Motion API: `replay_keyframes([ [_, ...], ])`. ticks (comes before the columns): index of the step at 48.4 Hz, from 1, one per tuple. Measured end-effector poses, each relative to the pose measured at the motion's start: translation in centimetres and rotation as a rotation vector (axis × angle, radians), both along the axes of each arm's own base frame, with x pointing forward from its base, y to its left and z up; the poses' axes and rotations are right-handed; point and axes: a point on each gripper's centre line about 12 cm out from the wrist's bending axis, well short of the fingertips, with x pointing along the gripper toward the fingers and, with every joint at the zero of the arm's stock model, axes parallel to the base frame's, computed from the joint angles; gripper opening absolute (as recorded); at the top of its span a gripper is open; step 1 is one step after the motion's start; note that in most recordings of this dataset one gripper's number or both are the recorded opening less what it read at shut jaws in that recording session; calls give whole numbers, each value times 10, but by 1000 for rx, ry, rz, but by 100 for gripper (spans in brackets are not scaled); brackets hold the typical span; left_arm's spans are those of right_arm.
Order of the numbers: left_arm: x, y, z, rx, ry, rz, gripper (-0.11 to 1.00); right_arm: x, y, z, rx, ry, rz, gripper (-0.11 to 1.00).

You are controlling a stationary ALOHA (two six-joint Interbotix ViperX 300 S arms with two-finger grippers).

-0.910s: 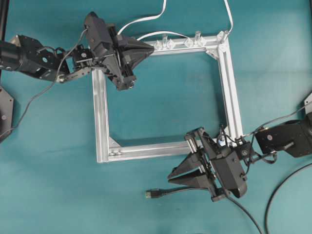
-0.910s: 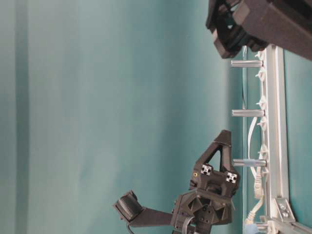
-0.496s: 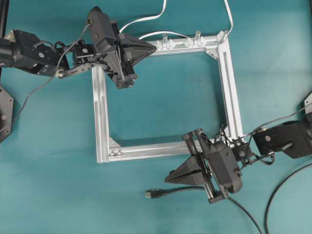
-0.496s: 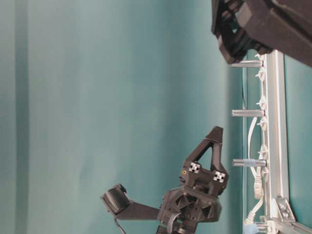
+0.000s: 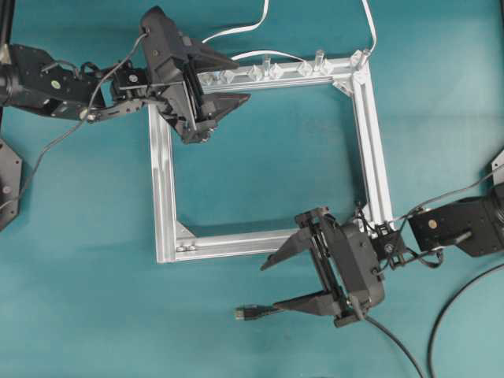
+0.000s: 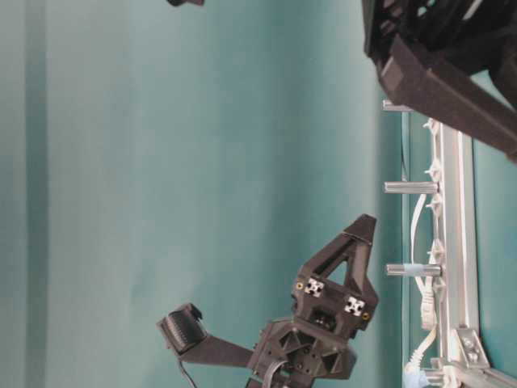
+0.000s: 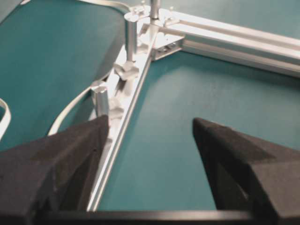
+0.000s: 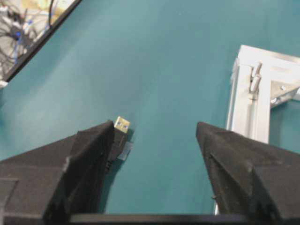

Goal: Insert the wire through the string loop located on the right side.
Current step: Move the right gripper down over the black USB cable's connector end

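Teal table [image 5: 87, 276]; silver aluminium frame [image 5: 163, 189]; white flat cable [image 5: 236, 30]; black wire [image 5: 272, 312] with metallic plug tip; black grippers.

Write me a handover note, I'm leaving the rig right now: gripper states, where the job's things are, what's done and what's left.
Left gripper: open, empty, over the top-left of the square silver aluminium frame.
Right gripper: open, empty, hovering by the frame's bottom bar.
Long thin black wire lies on the teal table, its small flat plug beside the right gripper's lower finger.
String loop: too small to make out on the frame's right bar.
Done: nothing.
Left: grasp the wire, thread it through the loop.
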Motion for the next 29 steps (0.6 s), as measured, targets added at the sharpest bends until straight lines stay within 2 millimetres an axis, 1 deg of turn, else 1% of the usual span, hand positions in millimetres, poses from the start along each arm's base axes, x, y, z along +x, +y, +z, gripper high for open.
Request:
replay_keyframes([
  [8, -4, -1, 5, -2, 3, -1, 76, -4, 11, 0, 54, 20, -61, 80],
  [13, -8, -3, 2, -5, 16, -2, 76, -8, 18, -2, 70, 35, -123, 79],
  [19, -11, -4, -1, -8, 26, -2, 76, -12, 25, -3, 39, 44, -182, 75],
  [24, -12, -4, -3, -8, 31, -4, 76, -14, 30, -3, 16, 50, -212, 75],
  [29, -12, -4, -2, -6, 30, -5, 76, -14, 30, -4, 21, 61, -242, 75],
])
